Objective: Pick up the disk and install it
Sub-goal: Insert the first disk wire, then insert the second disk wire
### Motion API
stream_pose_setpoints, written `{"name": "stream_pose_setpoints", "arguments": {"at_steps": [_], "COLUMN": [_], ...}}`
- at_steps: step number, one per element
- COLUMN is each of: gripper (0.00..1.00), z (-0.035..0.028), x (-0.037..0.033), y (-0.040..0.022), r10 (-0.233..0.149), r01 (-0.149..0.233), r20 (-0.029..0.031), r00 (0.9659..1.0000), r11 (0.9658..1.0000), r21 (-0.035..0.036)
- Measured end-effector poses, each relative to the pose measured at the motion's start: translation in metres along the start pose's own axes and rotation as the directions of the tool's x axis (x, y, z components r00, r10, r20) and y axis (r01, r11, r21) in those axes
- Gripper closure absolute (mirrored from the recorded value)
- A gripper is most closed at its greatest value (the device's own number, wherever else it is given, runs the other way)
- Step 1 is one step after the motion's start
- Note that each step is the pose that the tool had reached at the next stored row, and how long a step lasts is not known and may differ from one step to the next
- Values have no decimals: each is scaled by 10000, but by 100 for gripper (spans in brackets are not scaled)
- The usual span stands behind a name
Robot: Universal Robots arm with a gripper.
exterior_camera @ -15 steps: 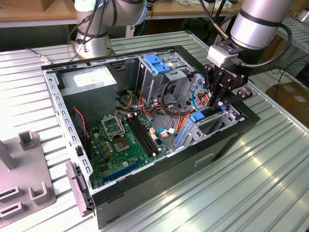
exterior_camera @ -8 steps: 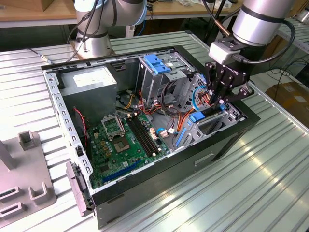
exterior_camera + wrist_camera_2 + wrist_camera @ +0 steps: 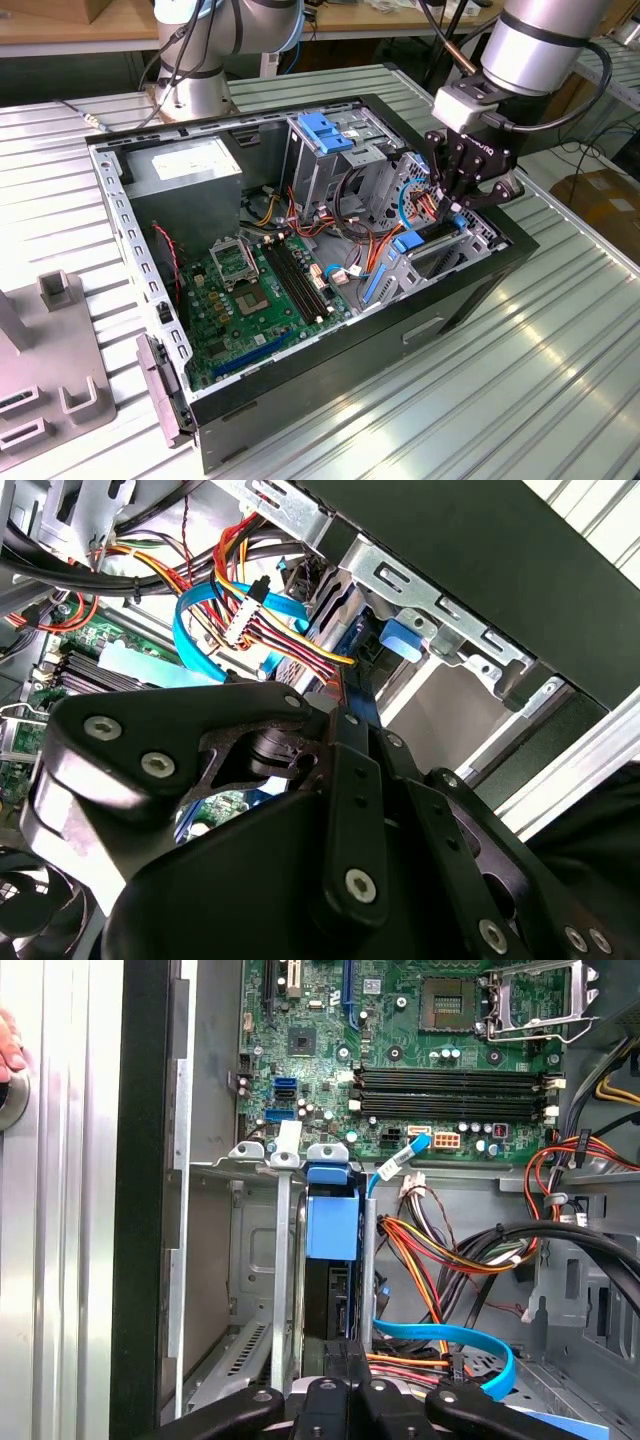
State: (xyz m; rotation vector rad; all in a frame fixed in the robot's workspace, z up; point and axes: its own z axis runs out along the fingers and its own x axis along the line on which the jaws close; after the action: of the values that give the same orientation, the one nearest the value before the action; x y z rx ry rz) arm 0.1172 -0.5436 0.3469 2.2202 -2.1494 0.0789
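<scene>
The disk [image 3: 335,1290] stands on edge in a narrow bay of the metal drive cage [image 3: 255,1260], at the case corner on the exterior view's right. Its blue carrier frame [image 3: 332,1222] shows at the end towards the motherboard. My gripper [image 3: 348,1355] sits over the disk's other end, its black fingers close together on the thin edge. In the second wrist view the fingers [image 3: 335,730] meet on a blue strip of the disk [image 3: 362,685]. In the exterior view the gripper [image 3: 455,208] hangs low over the open case, just above the bay [image 3: 432,238].
The open black PC case [image 3: 350,350] lies on a slatted metal table. Inside are a green motherboard [image 3: 260,290], a grey power-supply box [image 3: 185,165], a blue clip [image 3: 325,130] on the upper cage and loose cables [image 3: 440,1250]. A grey fixture [image 3: 50,370] stands on the exterior view's left.
</scene>
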Motion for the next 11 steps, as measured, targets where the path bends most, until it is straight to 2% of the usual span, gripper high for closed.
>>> {"name": "stream_pose_setpoints", "arguments": {"at_steps": [11], "gripper": [89], "z": [0], "x": [2], "y": [0], "r10": [0], "r01": [0], "r20": [0], "r00": [10000], "r11": [10000], "r21": [0]}}
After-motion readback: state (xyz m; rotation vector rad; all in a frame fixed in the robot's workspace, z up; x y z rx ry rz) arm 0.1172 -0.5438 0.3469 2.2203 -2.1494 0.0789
